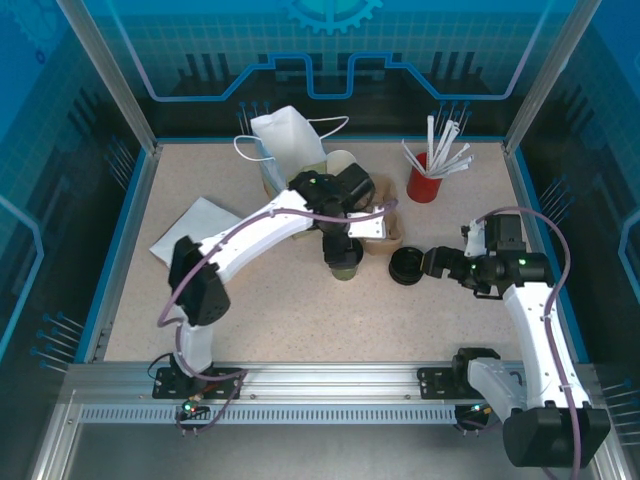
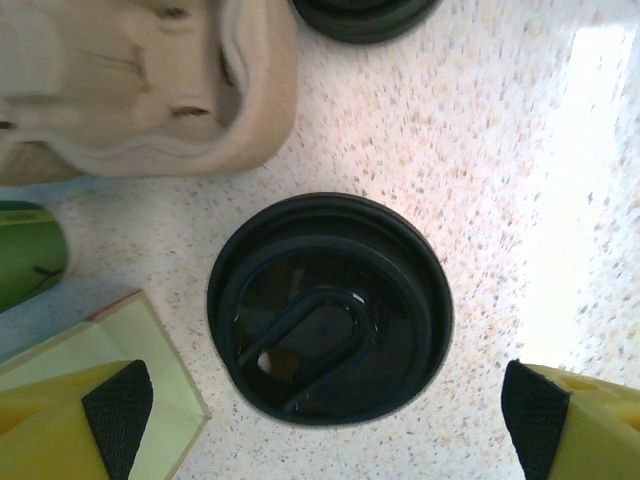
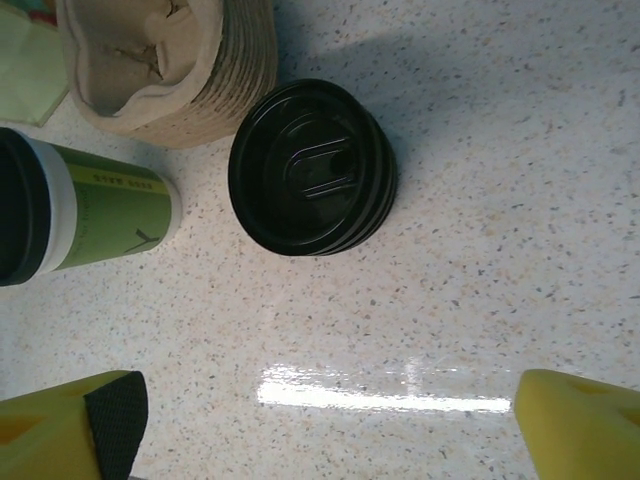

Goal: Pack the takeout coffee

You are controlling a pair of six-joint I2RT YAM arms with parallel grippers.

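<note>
While the left hand (image 2: 327, 418) is held spread wide over the coffee cup (image 2: 330, 310), the cup is seen upright on the surface (image 2: 500, 120) beside a cardboard carrier (image 2: 150, 90); right hand (image 3: 335, 425) is also spread, near a lid stack (image 3: 312, 168).

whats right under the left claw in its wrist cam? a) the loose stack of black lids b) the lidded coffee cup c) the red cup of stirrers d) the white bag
b: the left wrist view looks straight down on the black lid of the takeout coffee, centred in the open left claw with a gap at each pad.
</note>
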